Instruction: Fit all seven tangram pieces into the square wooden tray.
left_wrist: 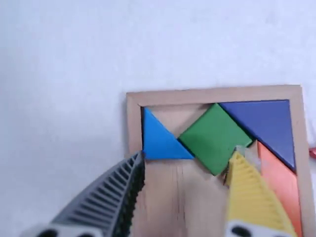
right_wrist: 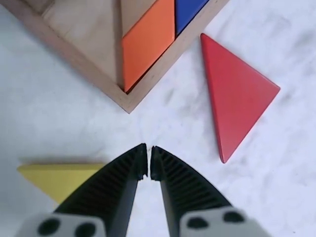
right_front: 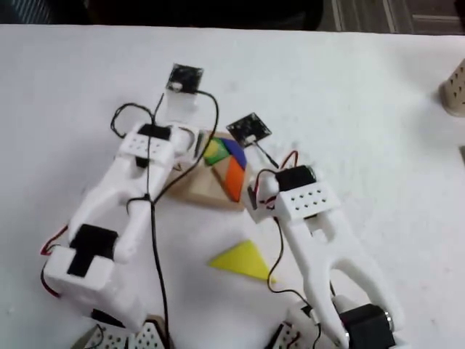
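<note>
The square wooden tray (right_front: 195, 190) lies mid-table and holds a light blue triangle (left_wrist: 160, 140), a green square (left_wrist: 216, 136), a dark blue triangle (left_wrist: 266, 121) and an orange parallelogram (left_wrist: 279, 180). My left gripper (left_wrist: 187, 158) hangs open over the bare tray floor (left_wrist: 170, 197), with a grey finger and a yellow finger and nothing between them. My right gripper (right_wrist: 148, 160) is shut and empty on the table just off a tray corner (right_wrist: 128, 103). A red triangle (right_wrist: 237, 94) lies beside that corner. A yellow triangle (right_front: 243, 260) lies nearer the arm bases.
The white table (right_front: 363, 87) has open room at the back and right. A beige perforated object (right_front: 454, 91) stands at the right edge. Black cables (right_front: 156, 240) trail across the left arm towards the front.
</note>
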### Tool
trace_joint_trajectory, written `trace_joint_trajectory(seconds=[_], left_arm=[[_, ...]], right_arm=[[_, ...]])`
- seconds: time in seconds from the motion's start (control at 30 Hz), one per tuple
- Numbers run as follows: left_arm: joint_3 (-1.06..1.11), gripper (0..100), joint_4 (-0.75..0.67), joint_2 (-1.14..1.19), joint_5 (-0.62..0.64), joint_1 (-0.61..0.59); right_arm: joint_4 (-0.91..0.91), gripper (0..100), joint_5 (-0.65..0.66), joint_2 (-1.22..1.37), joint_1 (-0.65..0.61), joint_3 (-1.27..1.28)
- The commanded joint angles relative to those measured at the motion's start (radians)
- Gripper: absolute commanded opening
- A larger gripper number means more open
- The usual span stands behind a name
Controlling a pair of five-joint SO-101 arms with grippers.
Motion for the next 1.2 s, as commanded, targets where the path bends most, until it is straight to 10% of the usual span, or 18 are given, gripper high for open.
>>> trace_joint_trajectory(seconds=[0.0,0.33,0.6,0.8,1.17], left_arm=[[-0.144,27,0.078,0.054,-0.107,-0.008],[-0.48,27,0.245,0.259,0.313,-0.114],[-0.631,24,0.336,0.346,0.311,-0.143],[-0.674,2,0.328,0.401,0.164,-0.085],[-0.695,3,0.336,0.456,0.147,0.004]], right_arm=[[-0.019,1.8,-0.002,-0.038,-0.002,-0.005],[-0.047,1.7,0.0,-0.038,-0.002,0.0],[-0.05,1.7,0.0,-0.038,-0.002,0.0],[-0.05,1.7,0.0,-0.038,-0.002,0.0],[-0.05,1.7,0.0,-0.038,-0.002,0.0]])
